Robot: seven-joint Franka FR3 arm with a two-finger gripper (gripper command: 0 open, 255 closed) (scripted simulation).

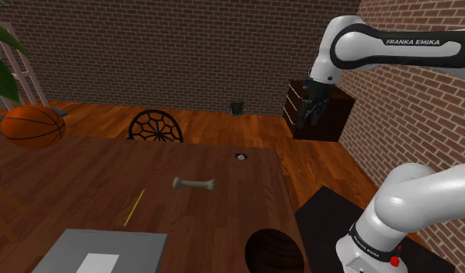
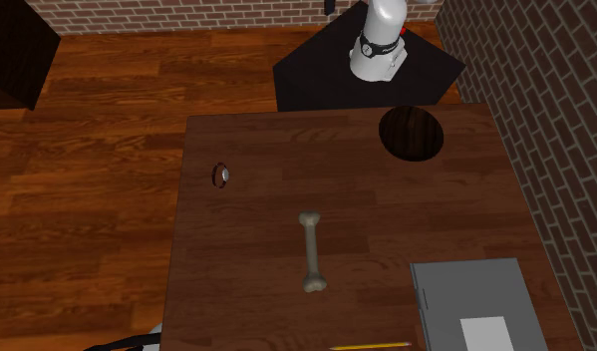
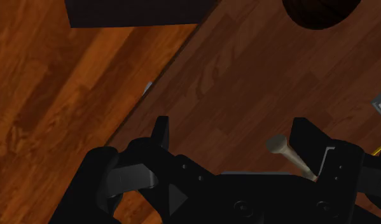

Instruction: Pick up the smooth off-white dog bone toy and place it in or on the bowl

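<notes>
Shoulder view puts my gripper point(image 1: 310, 108) high in the air, off beyond the wooden table point(image 1: 83, 178) and in front of a dark cabinet point(image 1: 343, 105) by the brick wall. Its fingers point down. In the wrist view my two black fingers point(image 3: 161, 130) stand well apart with nothing clasped between them; through the gap I see bare tabletop far below.

The pale dog bone toy point(image 1: 194, 184) lies flat near the middle of the table, untouched and well apart from my gripper. In the wrist view one knobbed end of it point(image 3: 281, 146) peeks out just beside one finger, but it is down on the wood, not in my grasp. In the second exterior view the bone point(image 2: 312, 251) lies with one end toward my stand point(image 2: 326, 75).

The dark wooden bowl point(image 1: 273, 250) sits at the table edge nearest my stand, well apart from the bone.

A yellow pencil point(image 1: 134, 207) lies to the shoulder view's left of the bone, near a flat grey block point(image 1: 106, 248) with a white rectangle on top. A small round thing point(image 1: 241, 156) rests at the table's far edge. A basketball point(image 1: 32, 126) sits at the far left.
</notes>
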